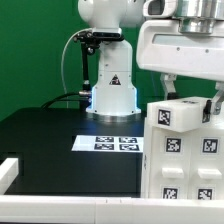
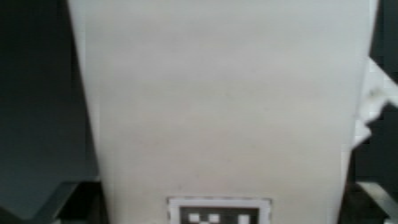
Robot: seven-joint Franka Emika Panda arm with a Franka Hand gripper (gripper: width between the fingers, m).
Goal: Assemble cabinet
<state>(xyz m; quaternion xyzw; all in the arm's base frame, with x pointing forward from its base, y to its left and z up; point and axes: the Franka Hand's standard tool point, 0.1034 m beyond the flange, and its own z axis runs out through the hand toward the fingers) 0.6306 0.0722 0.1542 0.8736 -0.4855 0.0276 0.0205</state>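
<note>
The white cabinet (image 1: 185,158) stands at the exterior view's right on the black table, its panels carrying square black-and-white tags. A smaller white tagged part (image 1: 181,113) sits on top of it. My gripper (image 1: 192,95) comes down from above with one finger on each side of that top part, and the jaws appear closed against it. In the wrist view the smaller white top part (image 2: 214,110) with one tag (image 2: 222,211) fills the space between my dark fingers (image 2: 50,205); my gripper (image 2: 214,205) straddles it. White knobs are in view on the cabinet's front panels.
The marker board (image 1: 118,143) lies flat on the black table (image 1: 50,135) in front of the robot base (image 1: 111,88). A white rail (image 1: 60,207) runs along the front edge and left corner. A green wall stands behind.
</note>
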